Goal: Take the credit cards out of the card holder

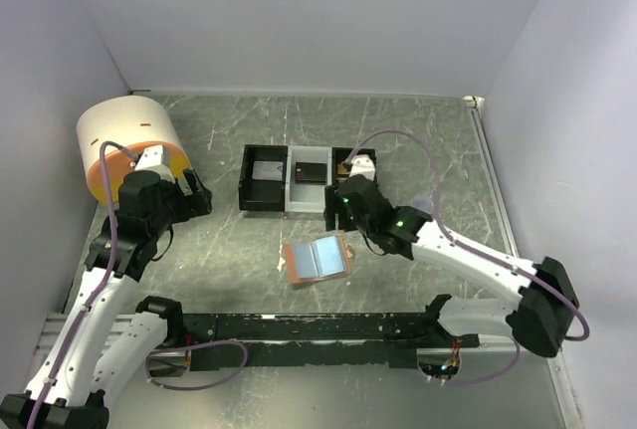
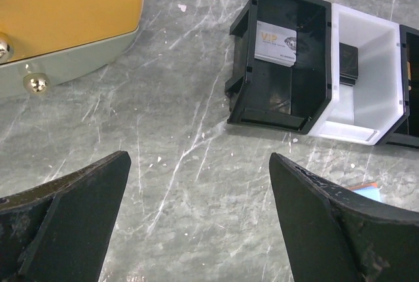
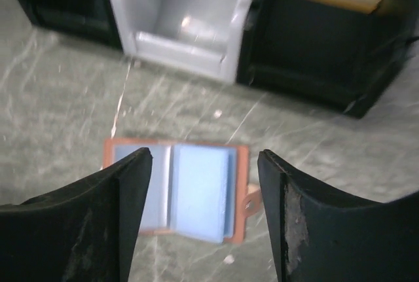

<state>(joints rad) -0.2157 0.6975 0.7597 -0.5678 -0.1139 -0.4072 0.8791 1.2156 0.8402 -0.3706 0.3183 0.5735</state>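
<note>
scratched grey-green marbled desk (image 1: 398, 140) boxed by plain pale walls (image 1: 299, 11); card holder (image 1: 317, 259) lies open on it; left jaws and right jaws both spread, empty

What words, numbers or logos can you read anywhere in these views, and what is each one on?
"VIP": on the silver card in the left black compartment of the tray, seen from the left wrist.
Smaller print beside and below it on that card: too small to read.
Dark card in the white compartment: no readable text.
Card holder: no text visible.
</note>
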